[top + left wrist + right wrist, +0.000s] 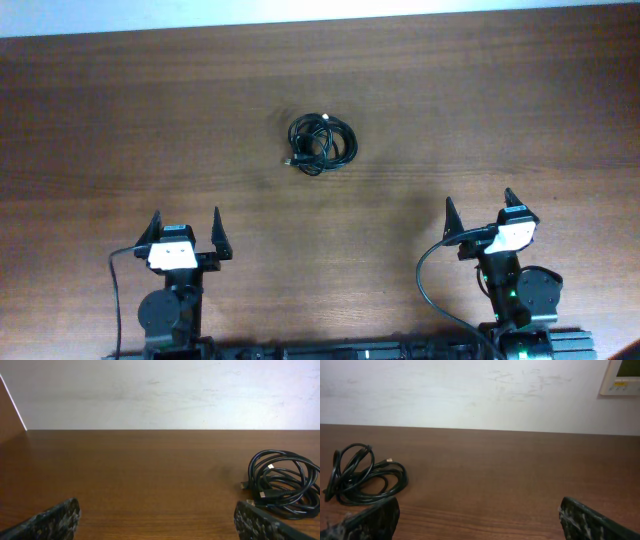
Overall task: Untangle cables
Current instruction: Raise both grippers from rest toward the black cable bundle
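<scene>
The cables [322, 144] lie in one small black bunch on the brown worktop [150, 100]. The bunch sits near the middle of the worktop, a bit toward the far side. The cords loop round and over each other. A small plug end [389, 461] pokes out of the pile. Both arms sit at the near edge, well apart from the bunch. The left gripper [186, 214] is spread wide and has nothing in it. The right gripper [479, 197] is spread wide too and also holds nothing. From the left wrist, the bunch is ahead and off to the right. From the right wrist, it is ahead and off to the left. A pale wall [160, 390] stands behind the worktop, with a light box [622, 375] on it.
</scene>
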